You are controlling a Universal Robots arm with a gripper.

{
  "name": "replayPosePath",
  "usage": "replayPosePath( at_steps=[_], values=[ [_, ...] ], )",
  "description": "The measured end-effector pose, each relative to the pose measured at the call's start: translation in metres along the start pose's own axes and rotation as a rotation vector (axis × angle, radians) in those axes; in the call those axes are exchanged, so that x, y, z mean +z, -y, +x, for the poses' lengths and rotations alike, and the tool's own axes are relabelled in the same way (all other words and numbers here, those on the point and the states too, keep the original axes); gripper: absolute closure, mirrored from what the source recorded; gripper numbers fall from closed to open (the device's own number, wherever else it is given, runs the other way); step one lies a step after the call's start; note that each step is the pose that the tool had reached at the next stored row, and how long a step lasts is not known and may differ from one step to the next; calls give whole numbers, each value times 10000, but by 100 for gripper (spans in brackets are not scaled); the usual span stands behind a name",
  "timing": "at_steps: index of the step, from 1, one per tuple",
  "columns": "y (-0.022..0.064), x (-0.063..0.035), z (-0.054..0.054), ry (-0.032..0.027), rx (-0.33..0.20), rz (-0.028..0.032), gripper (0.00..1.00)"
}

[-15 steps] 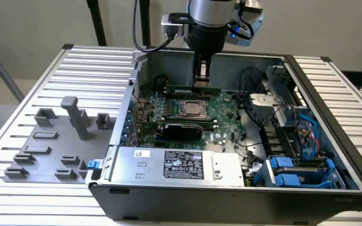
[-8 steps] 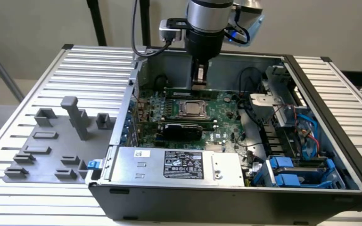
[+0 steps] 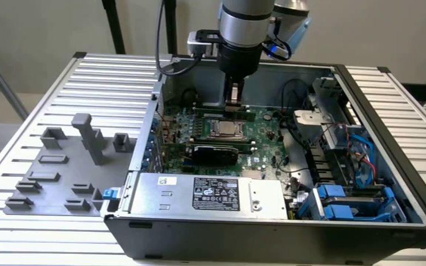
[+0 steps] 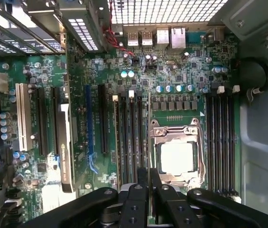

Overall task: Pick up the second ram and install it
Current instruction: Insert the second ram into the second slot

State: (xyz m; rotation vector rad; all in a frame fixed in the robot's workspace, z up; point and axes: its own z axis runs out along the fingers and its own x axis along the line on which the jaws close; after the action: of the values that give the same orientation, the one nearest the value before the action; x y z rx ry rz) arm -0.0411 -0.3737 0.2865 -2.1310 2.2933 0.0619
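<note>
My gripper (image 3: 233, 104) reaches down into the open computer case, over the motherboard just behind the silver CPU (image 3: 223, 129). It is shut on the second ram (image 3: 214, 111), a thin green stick held level and low over the board. In the wrist view the ram (image 4: 149, 128) shows edge-on as a thin line running out from between my black fingers (image 4: 137, 202). It lies alongside the CPU socket (image 4: 176, 156), next to the black memory slots (image 4: 129, 137). Whether it touches a slot cannot be told.
A black expansion card (image 3: 213, 152) sits in front of the CPU, with the power supply (image 3: 206, 194) nearer still. Cables and blue drive cages (image 3: 346, 205) fill the case on the exterior view's right. A grey fixture plate (image 3: 57, 166) lies outside on the exterior view's left.
</note>
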Motion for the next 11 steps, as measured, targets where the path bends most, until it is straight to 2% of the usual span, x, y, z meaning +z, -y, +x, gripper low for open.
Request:
replayPosePath(
  at_steps=[11],
  values=[
    [33,198,44,-1,-40,-1,87]
  ],
)
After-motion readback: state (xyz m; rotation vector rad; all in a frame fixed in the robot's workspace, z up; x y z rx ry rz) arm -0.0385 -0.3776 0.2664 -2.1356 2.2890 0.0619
